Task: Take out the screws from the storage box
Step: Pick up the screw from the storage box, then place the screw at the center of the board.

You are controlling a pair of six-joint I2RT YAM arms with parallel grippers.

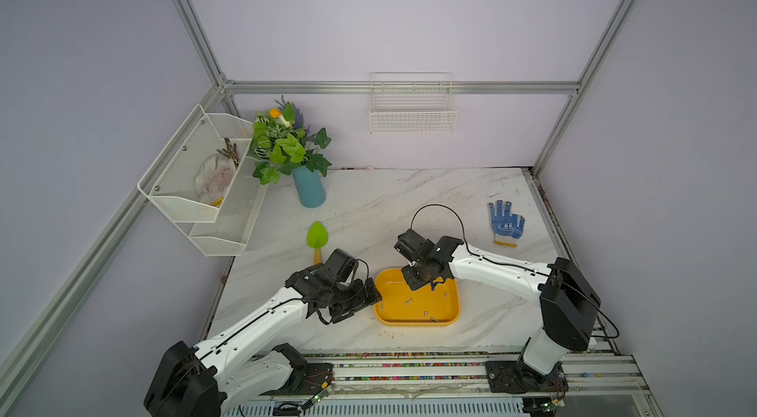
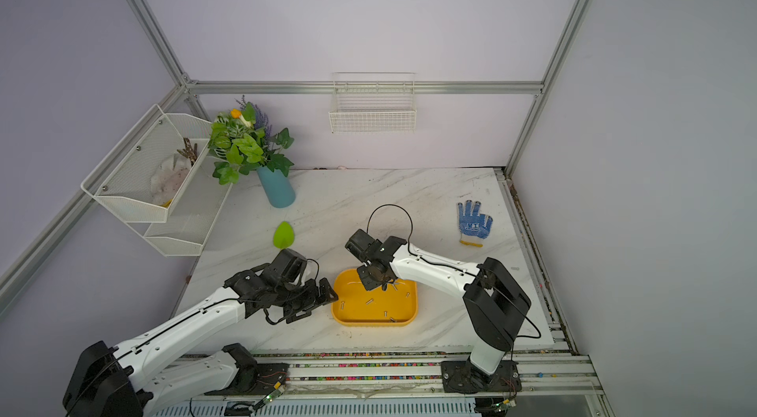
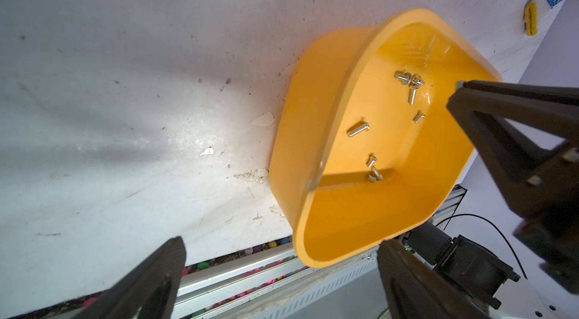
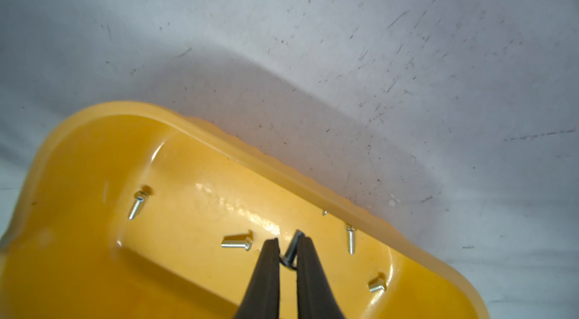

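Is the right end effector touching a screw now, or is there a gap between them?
Touching. The right wrist view shows one screw pinched between the fingers of the nearly shut right end effector.

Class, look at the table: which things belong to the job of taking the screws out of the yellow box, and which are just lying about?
Belong to the job: screws; storage box; right gripper, shut on what looks like a screw; left gripper, open beside the box.

Lying about: blue glove; green scoop; vase of flowers; wire baskets.
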